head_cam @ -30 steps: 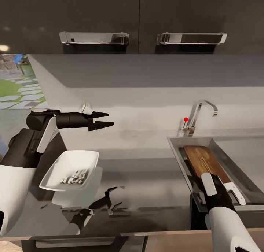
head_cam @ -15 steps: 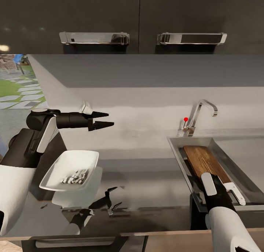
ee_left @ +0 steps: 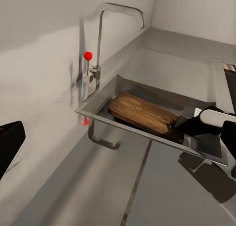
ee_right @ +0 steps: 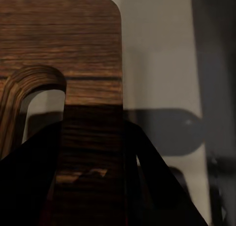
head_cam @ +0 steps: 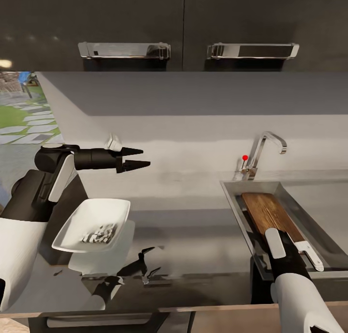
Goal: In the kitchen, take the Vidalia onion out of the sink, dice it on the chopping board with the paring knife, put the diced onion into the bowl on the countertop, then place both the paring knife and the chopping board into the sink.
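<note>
Board [head_cam: 268, 212] lies in the sink [head_cam: 232, 192], running lengthwise from near the tap [head_cam: 263, 151] toward the robot, one end under the right arm. Right hand [ee_right: 93, 186] sits over the board's near end: the right wrist view shows two dark fingers [ee_right: 29, 181] spread on either side of a strip of board next to the slot hole [ee_right: 42, 110], wood between them. Whether they actually pinch the board or just hang over it, cannot tell. In the left wrist view the right hand [ee_left: 189, 127] meets the board [ee_left: 142, 115] at its end away from the tap [ee_left: 105, 34].

A pale, knife-like thing [head_cam: 309, 253] lies in the sink just right of the right arm, beside the board edge; too small to identify for sure.

Left hand [head_cam: 145, 158] is held up over the table [head_cam: 193, 236], well left of the sink, pointing toward the tap, fingers slightly apart with nothing between them. Bowl [head_cam: 92, 224] sits on the table below and left of the left hand, well apart from the sink, with small pale diced pieces [head_cam: 99, 234] inside. The table surface reflects the bowl and arm. Dark upper cabinets [head_cam: 183, 23] with chrome handles above.
</note>
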Tool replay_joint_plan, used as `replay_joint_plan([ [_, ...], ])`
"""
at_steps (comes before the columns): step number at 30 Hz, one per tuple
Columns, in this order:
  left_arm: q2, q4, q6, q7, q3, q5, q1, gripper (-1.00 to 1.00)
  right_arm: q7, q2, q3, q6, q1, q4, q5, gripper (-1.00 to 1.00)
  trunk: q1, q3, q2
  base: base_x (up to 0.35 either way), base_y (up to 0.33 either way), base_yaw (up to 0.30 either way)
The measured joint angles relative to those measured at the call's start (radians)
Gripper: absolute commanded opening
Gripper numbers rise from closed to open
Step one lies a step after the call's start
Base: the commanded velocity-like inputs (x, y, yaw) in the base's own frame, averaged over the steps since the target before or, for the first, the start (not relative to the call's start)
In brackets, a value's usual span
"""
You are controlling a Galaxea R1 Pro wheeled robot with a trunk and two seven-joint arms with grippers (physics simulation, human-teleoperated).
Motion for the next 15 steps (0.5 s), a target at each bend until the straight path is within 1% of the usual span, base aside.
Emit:
replay_joint_plan([
  [9,0.0,0.0,0.0,0.0,0.0,0.0,0.0,1.0,0.0,0.0,0.0,0.0,0.0,0.0,0.0,-1.0,0.0,0.0,0.0,0.0,0.0,0.0],
  [10,0.0,0.0,0.0,0.0,0.0,0.0,0.0,1.0,0.0,0.0,0.0,0.0,0.0,0.0,0.0,1.0,0.0,0.0,0.0,0.0,0.0,0.0],
  [15,0.0,0.0,0.0,0.0,0.0,0.0,0.0,1.0,-0.003,0.0,0.0,0.004,0.0,0.0,0.0,1.0,0.0,0.0,0.0,0.0,0.0,0.0],
])
